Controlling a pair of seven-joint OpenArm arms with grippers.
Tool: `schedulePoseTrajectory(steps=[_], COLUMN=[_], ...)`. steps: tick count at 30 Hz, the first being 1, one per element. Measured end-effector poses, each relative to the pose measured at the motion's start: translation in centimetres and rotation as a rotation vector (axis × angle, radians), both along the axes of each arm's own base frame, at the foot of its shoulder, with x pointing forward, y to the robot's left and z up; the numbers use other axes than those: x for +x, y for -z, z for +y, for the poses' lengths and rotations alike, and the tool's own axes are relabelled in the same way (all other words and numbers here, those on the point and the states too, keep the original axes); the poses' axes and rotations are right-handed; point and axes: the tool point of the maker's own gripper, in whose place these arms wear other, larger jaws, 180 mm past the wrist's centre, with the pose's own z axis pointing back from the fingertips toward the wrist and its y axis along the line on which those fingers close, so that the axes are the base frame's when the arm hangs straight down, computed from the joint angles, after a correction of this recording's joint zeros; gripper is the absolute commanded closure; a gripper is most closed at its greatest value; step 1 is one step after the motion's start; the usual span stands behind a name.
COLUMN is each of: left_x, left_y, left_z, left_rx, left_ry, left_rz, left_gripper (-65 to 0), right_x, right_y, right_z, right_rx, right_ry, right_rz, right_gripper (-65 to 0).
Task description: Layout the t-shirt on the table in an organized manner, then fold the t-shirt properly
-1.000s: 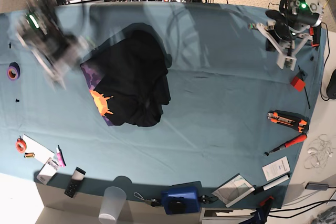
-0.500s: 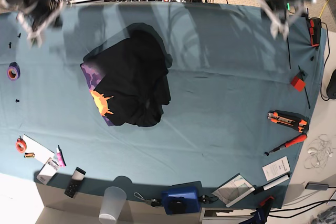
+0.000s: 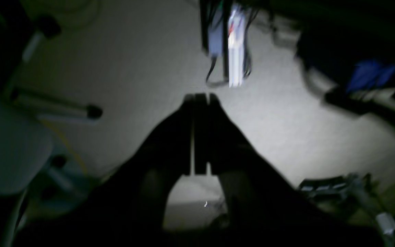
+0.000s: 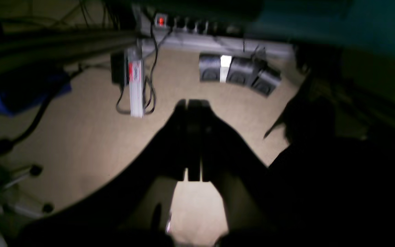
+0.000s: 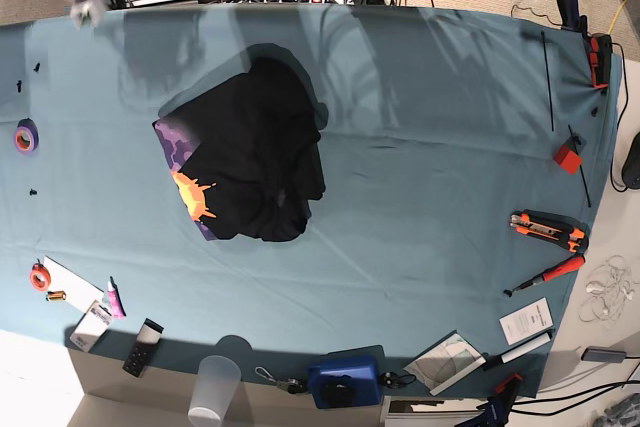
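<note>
Right now the big soft black t-shirt (image 5: 250, 152) lies bunched on the wide teal-blue bench (image 5: 430, 147), both hands, left hand (image 3: 199, 97) and right hand (image 4: 194, 103), are pressed together, and a grab into that heap might catch two layers.

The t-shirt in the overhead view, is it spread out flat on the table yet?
No, the t-shirt lies in a crumpled black heap on the table, with only part of its orange and purple print showing.

No legible text, label, brand or number on the t-shirt (image 5: 255, 152) or surface (image 5: 430, 147).
</note>
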Motion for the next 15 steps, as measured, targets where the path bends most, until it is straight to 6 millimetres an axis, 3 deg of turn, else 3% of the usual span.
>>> schedulePoseTrajectory(steps=[7,11,15], left_x=[-4.1,-7.4,-9.4], left_y=[2.2,4.1,5.6], left_z=[0.2,0.5,1.0], left_rx=[-0.032,-0.049,-0.061], left_ry=[-0.024,-0.069,-0.093], left_rz=[0.128,0.227,0.284], left_gripper=[0.0,0.0,0.0], right_x=[-3.9,-6.8,-10.9], right_y=[1.0,3.6,7.0], right_z=[0.4,1.2,4.2], right_rx=[0.041,0.125,0.265], right_ry=[0.041,0.064,0.061], right_rz=[0.103,0.208,0.361], right_gripper=[0.0,0.0,0.0])
